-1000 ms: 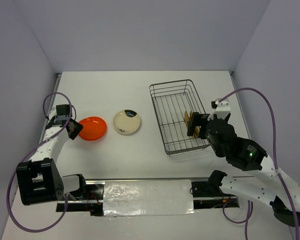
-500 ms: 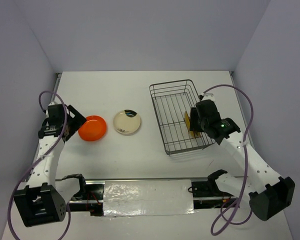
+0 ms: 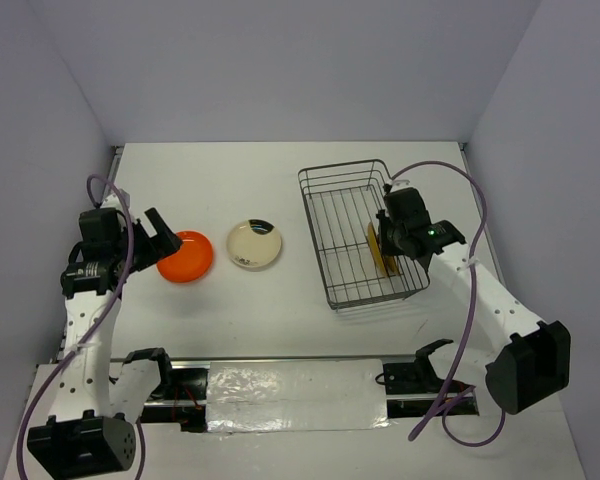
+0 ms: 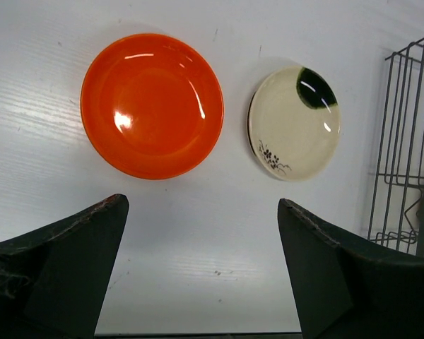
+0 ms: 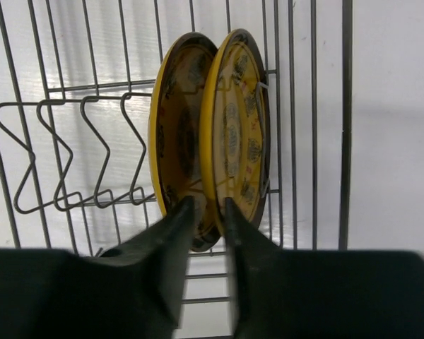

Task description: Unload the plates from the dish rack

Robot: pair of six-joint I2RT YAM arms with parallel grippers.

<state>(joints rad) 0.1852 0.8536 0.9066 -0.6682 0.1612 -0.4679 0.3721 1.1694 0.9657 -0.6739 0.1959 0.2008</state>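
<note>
Plates point(image 5: 234, 127) in olive-yellow glaze are standing on edge by the dish rack's point(image 3: 342, 215) right wall, seeming stiff, slick and breakable, with the right hand point(image 5: 206, 209) sitting narrow astride one rim, the soundest hold, though whether pinching cannot be told.

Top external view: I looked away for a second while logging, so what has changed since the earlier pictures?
The left gripper opened and backed off from the orange plate. The right gripper swung round at the dish rack and narrowed its fingers around an upright yellow plate's rim; a firm grip is unclear. Orange plate, cream plate and rack stayed put.
</note>
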